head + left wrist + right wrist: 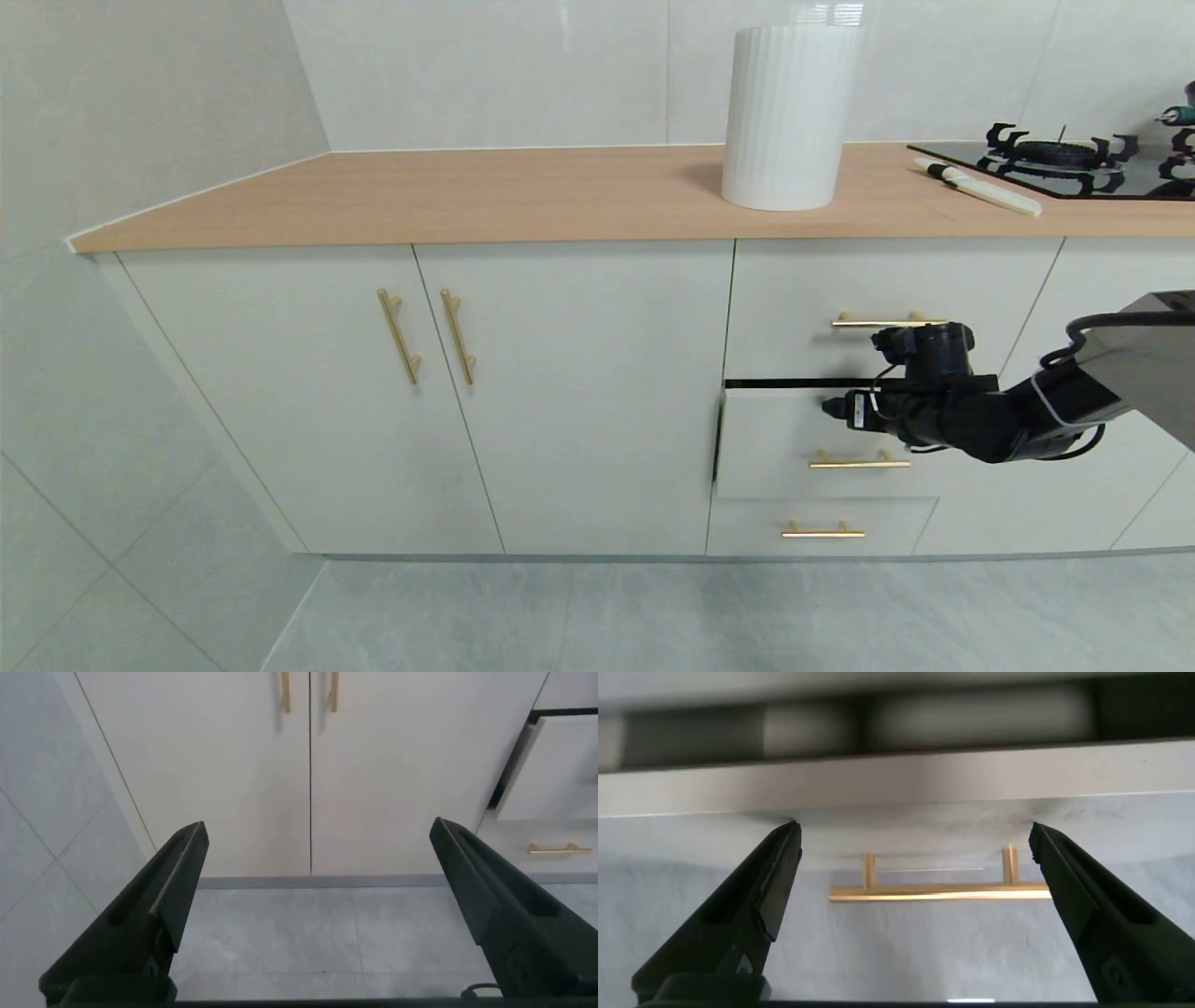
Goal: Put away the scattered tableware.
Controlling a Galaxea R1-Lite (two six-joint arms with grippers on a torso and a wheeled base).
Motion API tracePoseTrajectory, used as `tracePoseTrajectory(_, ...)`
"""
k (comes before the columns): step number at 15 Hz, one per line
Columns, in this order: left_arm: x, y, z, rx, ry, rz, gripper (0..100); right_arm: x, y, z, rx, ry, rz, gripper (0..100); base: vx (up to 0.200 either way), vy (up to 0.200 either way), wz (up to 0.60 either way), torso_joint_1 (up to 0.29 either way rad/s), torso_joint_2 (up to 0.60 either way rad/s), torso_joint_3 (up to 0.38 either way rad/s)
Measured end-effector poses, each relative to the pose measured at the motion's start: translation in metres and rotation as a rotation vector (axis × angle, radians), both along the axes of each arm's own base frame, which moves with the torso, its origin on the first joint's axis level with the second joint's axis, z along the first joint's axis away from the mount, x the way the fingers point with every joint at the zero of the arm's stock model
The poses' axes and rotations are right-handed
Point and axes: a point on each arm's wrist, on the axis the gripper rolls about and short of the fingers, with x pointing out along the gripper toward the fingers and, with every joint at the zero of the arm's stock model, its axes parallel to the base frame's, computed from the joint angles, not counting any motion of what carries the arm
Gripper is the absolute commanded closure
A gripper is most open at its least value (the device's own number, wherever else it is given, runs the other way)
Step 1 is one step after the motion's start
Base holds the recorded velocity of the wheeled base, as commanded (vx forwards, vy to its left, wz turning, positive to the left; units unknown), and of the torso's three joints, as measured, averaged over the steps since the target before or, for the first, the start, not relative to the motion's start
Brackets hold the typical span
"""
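Lying flat on the wooden countertop (pixel 467 196) is the one piece of loose tableware, a long white utensil (pixel 976 185), just beside the black stove (pixel 1064 163) and a little to the right of a single tall white ribbed container (pixel 789 117). Under the counter there are two cabinet doors with two upright gold handles (pixel 399 336) side by side, and to their right a stack of three drawers, each with one horizontal gold bar. The top drawer (pixel 794 299) and the bottom drawer (pixel 747 527) sit flush, while the middle drawer (pixel 775 439) stands out a little, with a dark gap along its upper edge. The right arm reaches in level from the right, and the right gripper (pixel 836 409) is up close to the middle drawer's front, just above the middle handle (pixel 859 462). Seen from its wrist, the right gripper (pixel 915 835) has its fingers spread wide and nothing between them. I cannot tell whether it touches the drawer front. The left gripper (pixel 318 835) is low over the grey floor (pixel 308 933), facing the two doors, its fingers likewise spread wide and holding nothing.
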Motion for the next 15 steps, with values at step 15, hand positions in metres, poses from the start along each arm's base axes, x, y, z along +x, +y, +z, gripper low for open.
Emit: tracePoseTrajectory(15, 0.000, 0.000, 0.000, 0.000, 0.000, 0.000, 0, 0.013, 0.006, -0.009, 0.016, -0.114, -0.052, 0, 0.000, 0.000, 0.00, 0.000, 0.00, 0.000)
